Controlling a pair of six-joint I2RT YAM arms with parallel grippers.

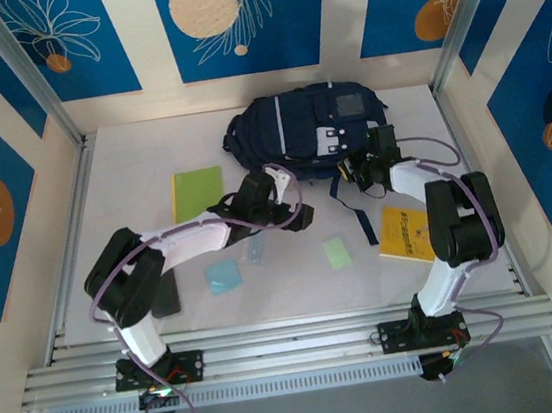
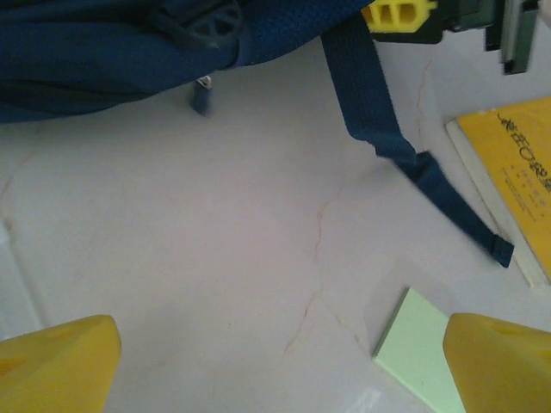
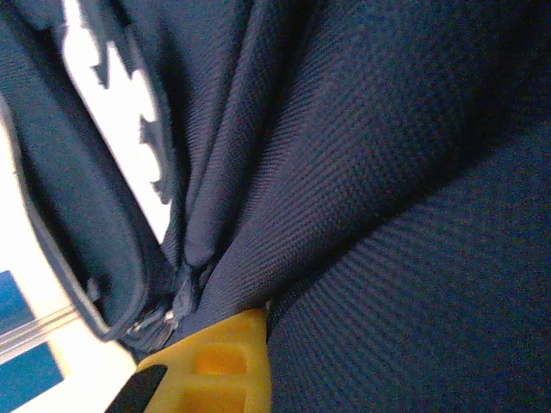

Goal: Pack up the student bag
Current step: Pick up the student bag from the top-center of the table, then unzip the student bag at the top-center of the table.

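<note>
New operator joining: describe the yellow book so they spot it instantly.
Find the student bag at the back of the table. Its loose dark strap trails toward the near right; the yellow book lies flat just past its end. The nearest pad is pale green, not yellow.

The navy, grey-striped student bag lies flat at the far centre, pale pocket patch up, seemingly closed.

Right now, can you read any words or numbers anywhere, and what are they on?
Yellow book: dark print runs along its cover, but it is too blurred to read.
Student bag: its pale grey patch shows no words or numbers I can make out.
Green notebook: plain cover, no writing that I can see.
So nothing here can be quoted.
</note>
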